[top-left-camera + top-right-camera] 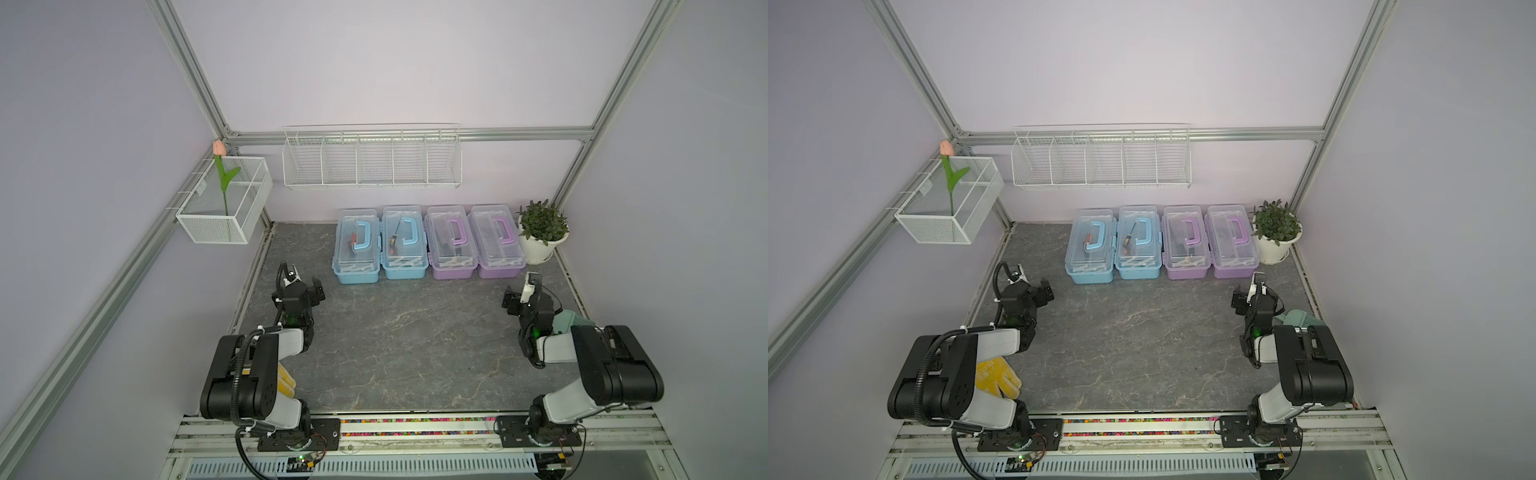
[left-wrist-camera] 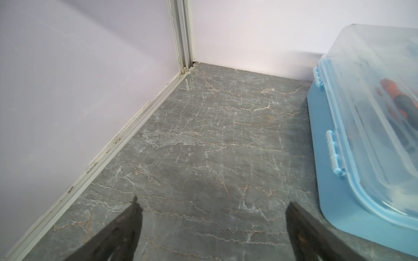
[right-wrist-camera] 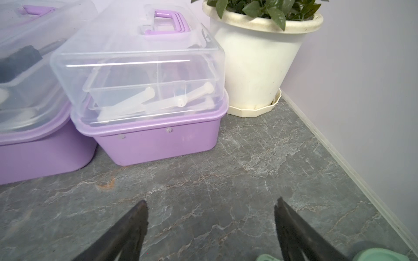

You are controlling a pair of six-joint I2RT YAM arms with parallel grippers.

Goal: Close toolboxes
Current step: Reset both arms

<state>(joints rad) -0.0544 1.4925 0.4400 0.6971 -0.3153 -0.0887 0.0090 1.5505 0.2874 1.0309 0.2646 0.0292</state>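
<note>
Closest to your camera head runs the metal rail (image 1: 415,428) that carries both arm bases. Around it you have pale lilac walls (image 1: 395,62) in an aluminium frame (image 1: 519,134), and below them a grey, marble-patterned desk (image 1: 415,340) veined in white.

Your left gripper (image 2: 213,204) hangs over bare desk near the left wall, jaws wide apart with nothing between them. Your right gripper (image 3: 210,202) is likewise spread and empty, over the desk just in front of the outer purple toolbox (image 1: 498,249).

On the back wall hangs a long wire basket (image 1: 372,166) split into five bins. A smaller mesh basket (image 1: 224,199) hooks onto the left frame and holds an upright tulip (image 1: 219,148).

Along the back wall, side by side on the desk, you see four boxes in both top views: the outer blue toolbox (image 1: 356,253), inner blue toolbox (image 1: 404,253), inner purple toolbox (image 1: 452,253) and the outer purple one. Each clear lid lies down on its base; you cannot tell whether the latches are fastened.

Through the lids you can make out:
- an orange-and-black tool (image 2: 394,99) in the outer blue box
- a yellow-tipped tool (image 1: 394,241) in the inner blue
- something dark in the inner purple
- white plastic pieces (image 3: 158,99) in the outer purple's tray

Just right of the row is a potted plant (image 1: 541,222). A yellow glove (image 1: 998,376) lies beside the left arm, and a pale green item (image 1: 1300,319) beside the right.
</note>
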